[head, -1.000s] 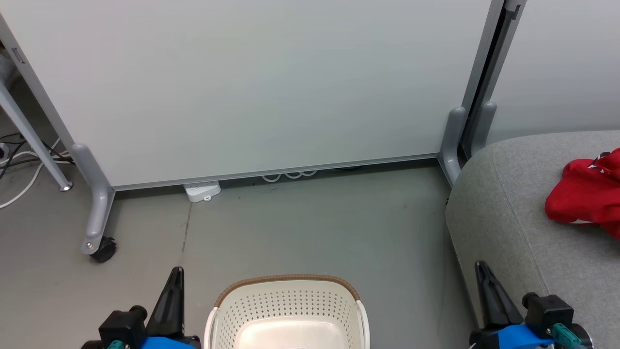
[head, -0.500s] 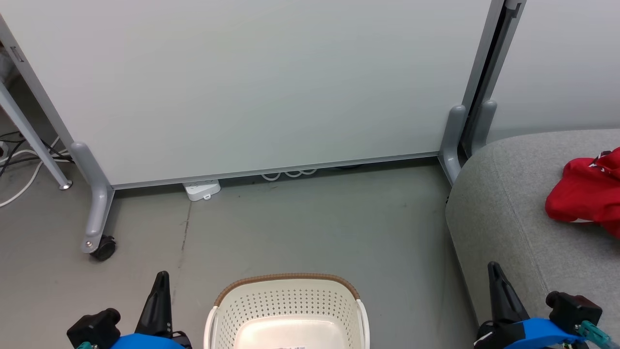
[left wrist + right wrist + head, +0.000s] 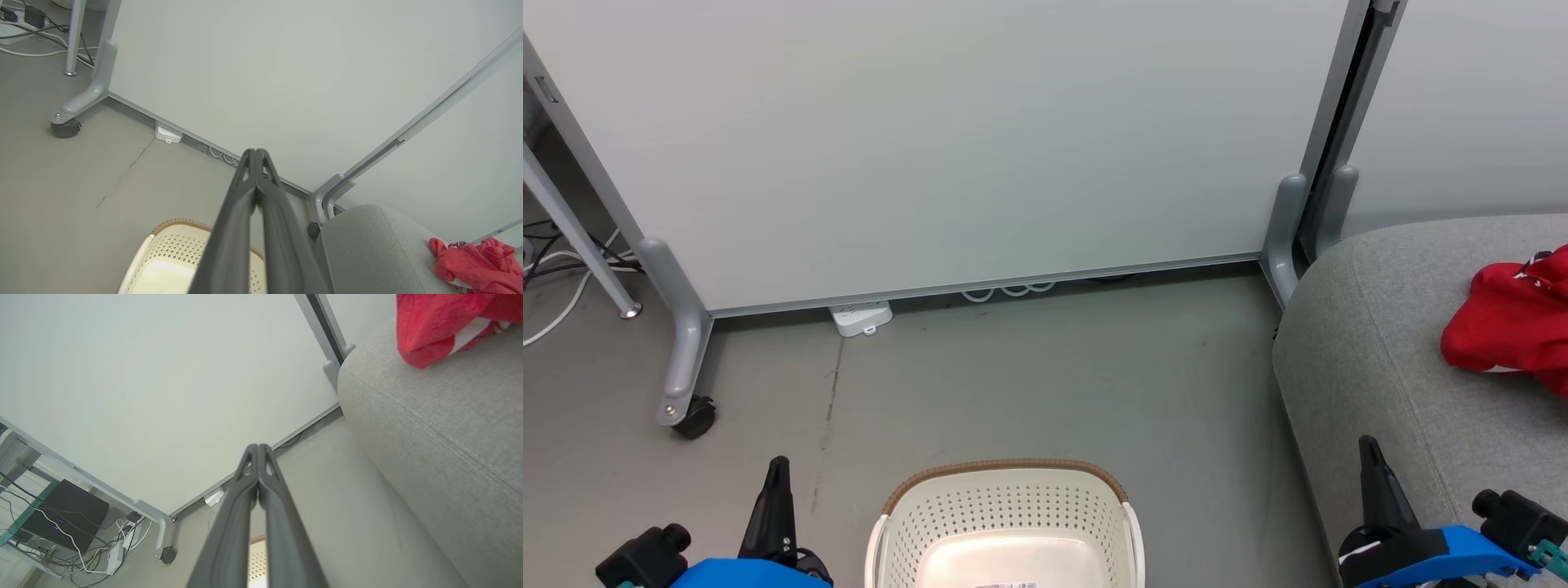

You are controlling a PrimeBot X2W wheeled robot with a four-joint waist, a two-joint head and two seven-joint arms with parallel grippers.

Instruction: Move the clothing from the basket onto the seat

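Note:
The cream perforated basket (image 3: 1006, 523) with its brown rim sits on the floor at the bottom centre; what shows of its inside holds no fabric. Red clothing (image 3: 1511, 327) lies bunched on the light-grey seat (image 3: 1372, 359) at the right. The clothing (image 3: 474, 265) also lies on the seat (image 3: 367, 249) in the left wrist view, and a white stripe shows on the clothing (image 3: 441, 322) in the right wrist view. My left gripper (image 3: 778, 464) is shut and empty, left of the basket. My right gripper (image 3: 1369, 445) is shut and empty, by the seat's front corner.
A pale wheeled partition (image 3: 947, 147) stands across the floor behind the basket, with a caster (image 3: 694, 418) at its left foot. A white power strip (image 3: 859, 318) lies under its edge. Cables (image 3: 556, 278) trail at the far left. Bare grey floor (image 3: 1045, 384) lies between basket and partition.
Both grippers have drawn back toward the bottom edge and outward, and their fingers have stayed closed. The clothing on the seat and the basket have stayed put.

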